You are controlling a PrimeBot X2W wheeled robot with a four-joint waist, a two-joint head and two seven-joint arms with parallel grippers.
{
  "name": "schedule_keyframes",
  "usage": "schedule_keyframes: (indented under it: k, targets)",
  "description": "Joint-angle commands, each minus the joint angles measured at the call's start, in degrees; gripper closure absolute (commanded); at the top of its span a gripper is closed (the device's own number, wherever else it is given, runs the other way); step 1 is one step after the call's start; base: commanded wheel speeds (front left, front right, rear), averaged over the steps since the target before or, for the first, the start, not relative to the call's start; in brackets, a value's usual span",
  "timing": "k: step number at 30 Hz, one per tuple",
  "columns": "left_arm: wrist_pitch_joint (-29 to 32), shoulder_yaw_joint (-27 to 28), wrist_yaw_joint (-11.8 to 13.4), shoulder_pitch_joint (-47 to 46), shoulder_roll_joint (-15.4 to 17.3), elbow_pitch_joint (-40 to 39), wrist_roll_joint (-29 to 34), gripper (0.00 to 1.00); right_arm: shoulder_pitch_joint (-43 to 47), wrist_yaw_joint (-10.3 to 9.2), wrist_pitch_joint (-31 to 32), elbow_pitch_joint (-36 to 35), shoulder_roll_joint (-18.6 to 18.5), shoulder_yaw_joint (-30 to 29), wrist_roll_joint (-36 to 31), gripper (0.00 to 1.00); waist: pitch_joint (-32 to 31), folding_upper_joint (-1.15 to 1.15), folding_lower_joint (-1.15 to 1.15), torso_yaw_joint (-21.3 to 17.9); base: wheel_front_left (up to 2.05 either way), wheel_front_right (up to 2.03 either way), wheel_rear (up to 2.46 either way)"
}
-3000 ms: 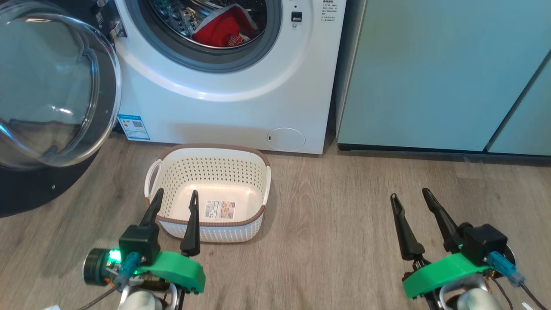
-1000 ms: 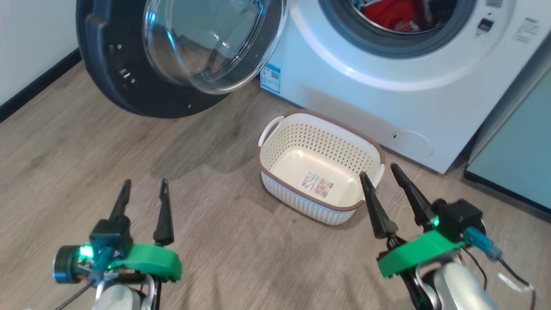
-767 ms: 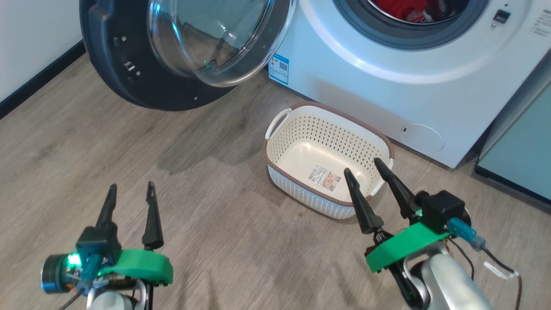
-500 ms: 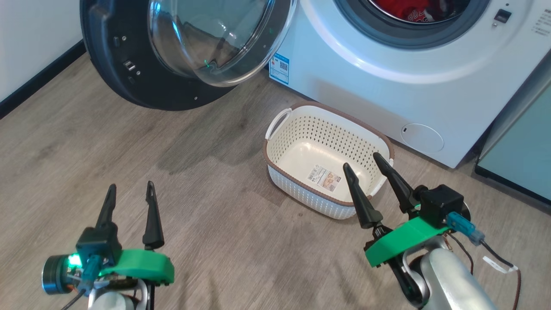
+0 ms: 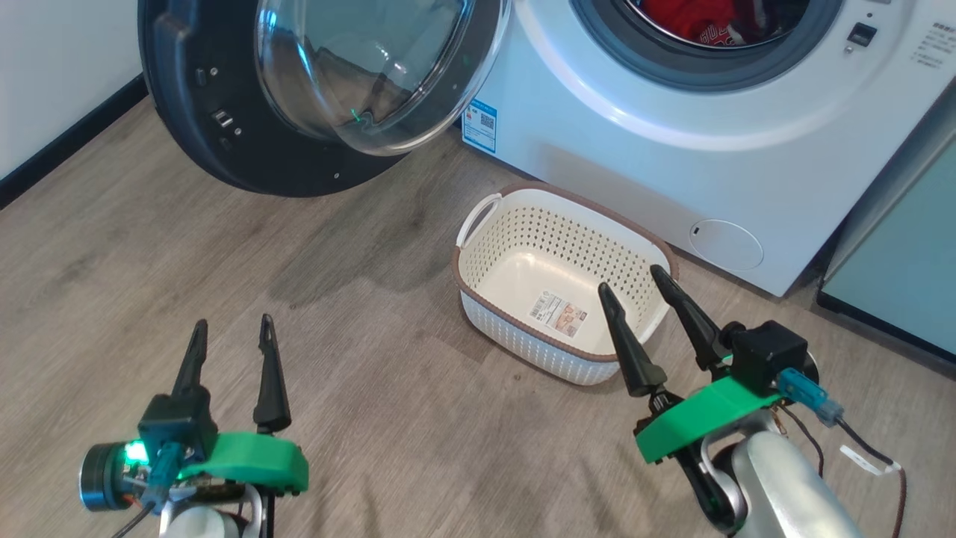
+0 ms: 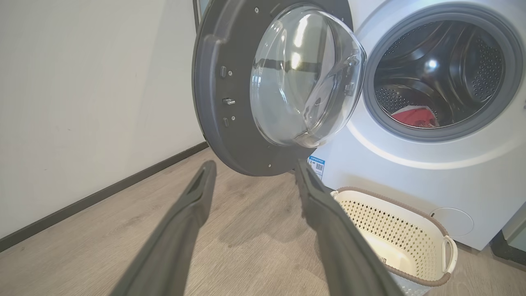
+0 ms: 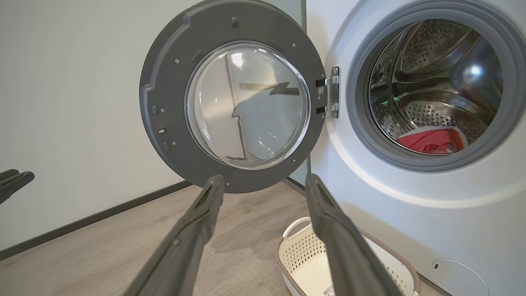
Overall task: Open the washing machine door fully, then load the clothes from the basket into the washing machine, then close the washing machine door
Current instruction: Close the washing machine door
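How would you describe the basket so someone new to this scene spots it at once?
Find the white front-loading washing machine with its round door swung open. On the wood floor just in front of it sits the basket, a small cream perforated tub. Its brown rim, white side handles and the label sticker on its base set it apart.

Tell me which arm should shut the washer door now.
Left, probably. The left gripper stands open on the side of the washing machine door, facing it; the right gripper sits by the empty basket, farther off.
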Motion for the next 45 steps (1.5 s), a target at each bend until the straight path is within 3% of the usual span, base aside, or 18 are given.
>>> schedule_keyframes:
  k: [1, 17, 18, 19, 24, 30, 34, 38, 41, 45]
  targets:
    - [-0.55, 1.65, 0.13, -1.76, -0.04, -1.64, 0.15, 0.0, -0.81, 0.0, -0.37, -1.92, -0.07, 0.96, 0.14, 0.0, -0.06, 0.0, 0.0, -0.03, 0.0, 0.0, 0.0]
    - [-0.55, 1.77, -0.18, -1.65, -0.05, -1.57, 0.33, 0.0, -0.07, 0.0, -0.37, -2.35, -0.07, 1.07, 0.24, 0.0, -0.19, 0.0, 0.0, -0.08, 0.0, 0.0, 0.0]
    - [-0.55, 1.77, -0.25, -1.69, -0.05, -1.65, 0.25, 0.69, 0.03, 0.0, -0.37, -2.4, -0.07, 0.98, 0.15, 0.0, -0.13, 0.0, 0.0, -0.03, 0.0, 0.0, 0.0]
    - [-0.55, 1.82, -0.33, -1.81, -0.05, -1.94, 0.15, 1.0, 0.15, 0.0, -0.37, -2.45, -0.07, 0.87, 0.05, 0.0, -0.06, 0.0, 0.0, 0.02, 0.0, 0.0, 0.0]
    - [-0.55, 5.11, -0.53, -2.51, -0.03, -5.72, -0.01, 1.0, 0.91, 0.0, -0.37, -2.69, -0.07, 0.1, -0.95, 0.0, 0.92, 0.0, 0.0, 0.28, 0.0, 0.0, 0.0]
    - [-0.55, 10.3, -2.85, -6.05, 2.28, -8.73, 0.77, 1.0, 1.06, 0.0, -0.33, -3.65, -1.04, -0.6, -3.15, 0.0, 4.68, 0.0, 0.0, 0.52, 0.0, 0.0, 0.0]
    - [-0.55, 13.6, -5.18, -11.37, 6.62, -9.28, 1.6, 1.0, 1.15, 0.0, 0.55, -5.52, -2.28, -1.32, -4.35, 0.0, 7.65, 0.0, 0.0, 0.67, 0.0, 0.0, 0.0]
    - [-0.55, 17.89, -8.23, -18.87, 13.05, -6.98, 1.14, 1.0, 1.46, 0.0, 2.5, -8.44, -3.34, -2.04, -5.7, 0.0, 11.01, 0.0, 0.0, -0.43, 0.0, 0.0, 0.0]
    - [-0.55, 21.37, -10.41, -25.02, 17.51, -2.74, -0.44, 1.0, 1.03, 0.0, 4.08, -10.53, -4.35, -1.94, -6.34, 0.0, 13.8, 0.0, 0.0, -2.11, 0.0, 0.0, 0.0]
    - [-0.55, 27.78, -12.34, -34.58, 20.74, 4.85, -5.48, 1.0, 0.23, 0.0, 5.61, -12.63, -5.59, -1.53, -6.79, 0.0, 17.15, 0.0, 0.0, -4.38, 0.0, 0.0, 0.0]
